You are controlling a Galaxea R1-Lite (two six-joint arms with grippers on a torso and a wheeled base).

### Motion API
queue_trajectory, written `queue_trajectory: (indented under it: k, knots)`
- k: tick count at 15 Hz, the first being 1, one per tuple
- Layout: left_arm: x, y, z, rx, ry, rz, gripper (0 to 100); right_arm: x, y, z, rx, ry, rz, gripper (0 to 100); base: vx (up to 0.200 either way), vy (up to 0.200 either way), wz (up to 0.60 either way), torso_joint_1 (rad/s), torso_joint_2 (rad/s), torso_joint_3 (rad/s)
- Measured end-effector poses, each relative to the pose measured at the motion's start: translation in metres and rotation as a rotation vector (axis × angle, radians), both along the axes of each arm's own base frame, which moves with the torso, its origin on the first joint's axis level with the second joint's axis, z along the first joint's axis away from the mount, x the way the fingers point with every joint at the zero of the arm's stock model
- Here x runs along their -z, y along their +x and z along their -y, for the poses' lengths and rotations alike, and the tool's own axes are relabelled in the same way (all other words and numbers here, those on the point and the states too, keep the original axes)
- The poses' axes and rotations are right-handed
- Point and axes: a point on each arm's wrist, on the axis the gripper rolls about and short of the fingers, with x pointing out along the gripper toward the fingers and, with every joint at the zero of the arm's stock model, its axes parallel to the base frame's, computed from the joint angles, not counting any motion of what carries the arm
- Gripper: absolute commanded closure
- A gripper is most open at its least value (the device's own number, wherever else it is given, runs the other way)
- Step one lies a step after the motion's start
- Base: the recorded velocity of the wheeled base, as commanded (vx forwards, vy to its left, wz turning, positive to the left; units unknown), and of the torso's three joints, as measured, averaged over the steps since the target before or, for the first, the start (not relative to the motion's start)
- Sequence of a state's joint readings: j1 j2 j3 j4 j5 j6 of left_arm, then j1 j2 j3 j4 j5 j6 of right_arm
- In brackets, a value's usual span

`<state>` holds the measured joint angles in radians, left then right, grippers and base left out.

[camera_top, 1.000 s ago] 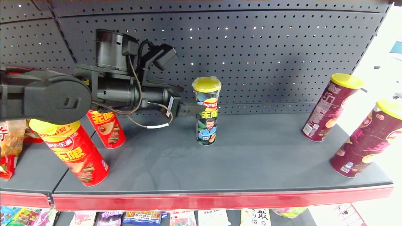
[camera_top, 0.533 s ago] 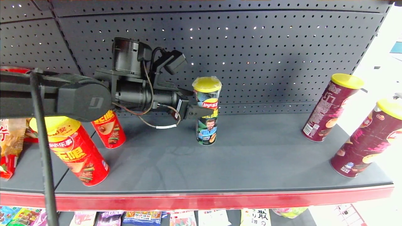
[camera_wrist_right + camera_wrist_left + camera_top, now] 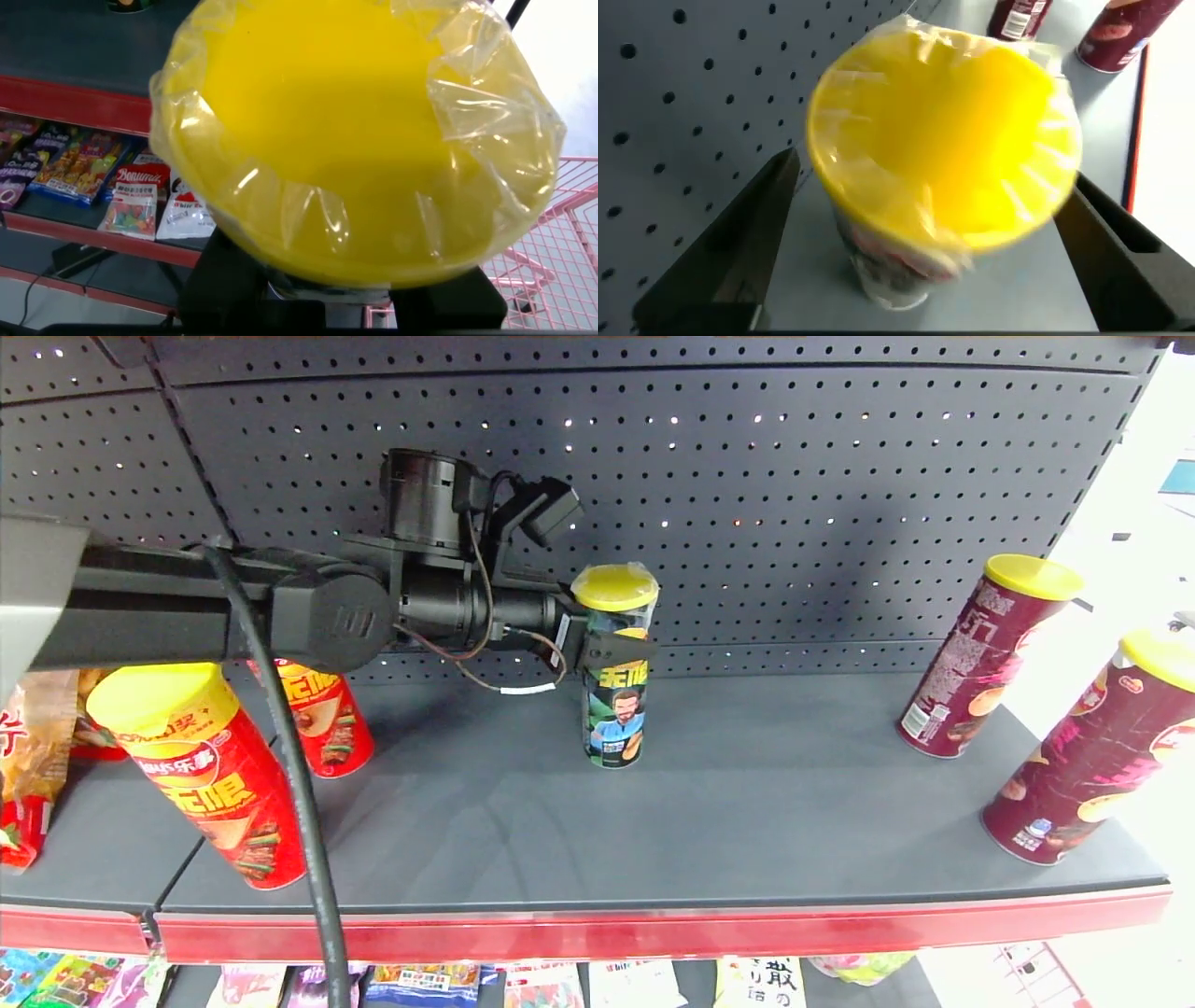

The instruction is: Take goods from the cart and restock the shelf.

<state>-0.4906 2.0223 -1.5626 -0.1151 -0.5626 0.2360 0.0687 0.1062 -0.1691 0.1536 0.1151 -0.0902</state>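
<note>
Two red cans are standing at the left of the shelf point(image 3: 709, 821), one near the front edge point(image 3: 210, 775) and one farther back point(image 3: 322, 723). Beside them, at the far left, snack bags point(image 3: 28, 756) are leaning. Two maroon cans with yellow lids are standing at the right end, one toward the back point(image 3: 990, 658) and one nearer the front point(image 3: 1088, 761). A dark pegboard point(image 3: 794, 504) is rising behind. Below, bright packets point(image 3: 541, 985) are lying in a row.

Green-and-black cardboard chip can point(image 3: 614, 709) stands mid grey metal shelf point(image 3: 747, 821), close before the perforated back panel point(image 3: 794, 523); left gripper point(image 3: 621, 642) straddles its upper part. Left of it, a rear red chip can point(image 3: 322, 723) and a front red chip can point(image 3: 201, 775). Right, a rear maroon chip can point(image 3: 980, 658) and a front maroon chip can point(image 3: 1088, 756).
</note>
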Motion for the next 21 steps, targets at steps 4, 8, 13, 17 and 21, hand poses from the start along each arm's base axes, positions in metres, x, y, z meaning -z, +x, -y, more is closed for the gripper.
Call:
queue_trajectory:
  k: [4, 8, 13, 17, 21]
  knots:
    - [0.008, 0.006, 0.009, 0.021, 0.004, -0.005, 0, 0.0, 0.001, 0.0, 0.001, -0.001, -0.008, 100, 0.0, 0.0, 0.0, 0.0, 0.0, 0.0]
    - [0.014, 0.012, 0.013, 0.026, 0.006, -0.011, 100, 0.0, 0.001, 0.0, 0.001, -0.002, -0.013, 100, 0.0, 0.0, 0.0, 0.0, 0.0, 0.0]
    - [0.017, 0.012, 0.017, 0.034, 0.009, -0.017, 100, 0.0, 0.002, 0.0, 0.001, -0.001, -0.014, 100, 0.0, 0.0, 0.0, 0.0, 0.0, 0.0]
    - [0.015, 0.001, 0.011, 0.034, 0.017, -0.04, 100, -0.001, 0.001, 0.0, 0.001, -0.001, -0.011, 100, 0.0, 0.0, 0.0, 0.0, 0.0, 0.0]
    - [0.0, -0.035, -0.002, 0.082, -0.017, -0.093, 100, -0.003, 0.001, 0.0, 0.014, -0.002, -0.005, 100, 0.0, 0.0, 0.0, 0.0, 0.0, 0.0]
